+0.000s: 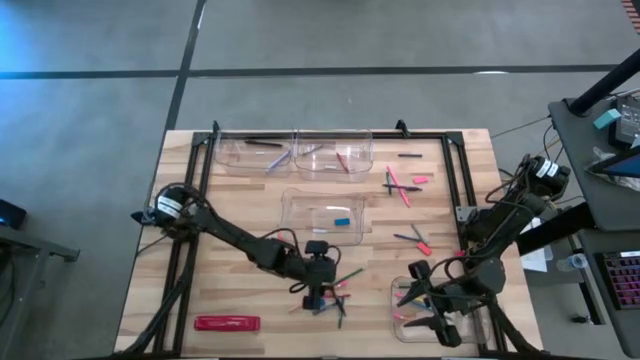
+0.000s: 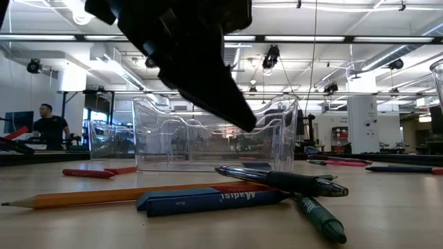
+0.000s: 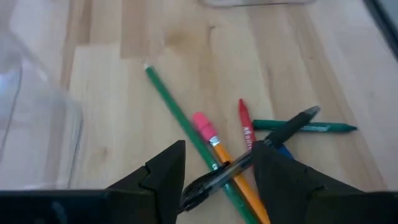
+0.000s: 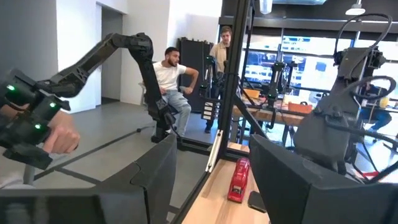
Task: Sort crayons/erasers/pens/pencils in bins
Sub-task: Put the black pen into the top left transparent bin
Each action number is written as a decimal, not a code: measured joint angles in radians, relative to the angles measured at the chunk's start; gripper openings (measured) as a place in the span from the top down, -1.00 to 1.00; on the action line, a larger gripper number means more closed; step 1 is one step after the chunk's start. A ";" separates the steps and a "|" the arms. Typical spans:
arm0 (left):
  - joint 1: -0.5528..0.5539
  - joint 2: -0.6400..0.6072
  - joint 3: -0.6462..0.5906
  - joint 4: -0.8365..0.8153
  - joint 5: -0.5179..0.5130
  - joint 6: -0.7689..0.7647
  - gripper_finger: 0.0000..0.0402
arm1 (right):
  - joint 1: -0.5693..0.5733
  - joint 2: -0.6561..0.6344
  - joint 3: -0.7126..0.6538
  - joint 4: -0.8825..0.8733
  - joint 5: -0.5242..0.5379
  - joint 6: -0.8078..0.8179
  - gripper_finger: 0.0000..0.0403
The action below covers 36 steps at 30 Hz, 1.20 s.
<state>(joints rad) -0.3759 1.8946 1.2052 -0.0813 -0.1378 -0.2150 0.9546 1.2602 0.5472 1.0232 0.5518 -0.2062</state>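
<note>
Near the table's front edge lies a small heap of sticks: a black pen (image 3: 267,143), a green pencil (image 3: 177,115), an orange pencil (image 3: 227,165) with a pink end, a red crayon (image 3: 245,124) and a green stick (image 3: 311,126). My left gripper (image 3: 217,180) hangs open just above this heap (image 1: 335,290), slanting down, one finger on either side of the black pen's near end, touching nothing. My right gripper (image 4: 208,174) stands open and empty over the near right bin (image 1: 400,318), pointing level toward the table's left. A blue eraser (image 1: 342,221) lies in the middle bin (image 1: 300,205).
Two more clear bins (image 1: 245,152) (image 1: 335,155) stand side by side at the far edge with a few sticks in them. Loose pink and dark sticks (image 1: 400,185) (image 1: 415,240) lie at the right. A long red flat pack (image 1: 227,322) lies near the front left.
</note>
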 joint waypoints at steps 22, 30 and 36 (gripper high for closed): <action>0.003 0.052 0.213 -0.295 0.008 0.118 0.16 | -0.013 0.000 0.000 -0.009 -0.001 0.008 0.05; 0.003 0.104 0.303 -0.440 0.014 0.152 0.16 | -0.019 0.000 0.000 -0.025 -0.001 0.034 0.05; 0.009 0.113 0.264 -0.419 0.021 0.181 0.16 | -0.019 0.000 0.000 -0.033 -0.001 0.035 0.05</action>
<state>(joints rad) -0.3666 2.0080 1.4688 -0.5007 -0.1163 -0.0342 0.9352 1.2606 0.5472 0.9901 0.5507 -0.1711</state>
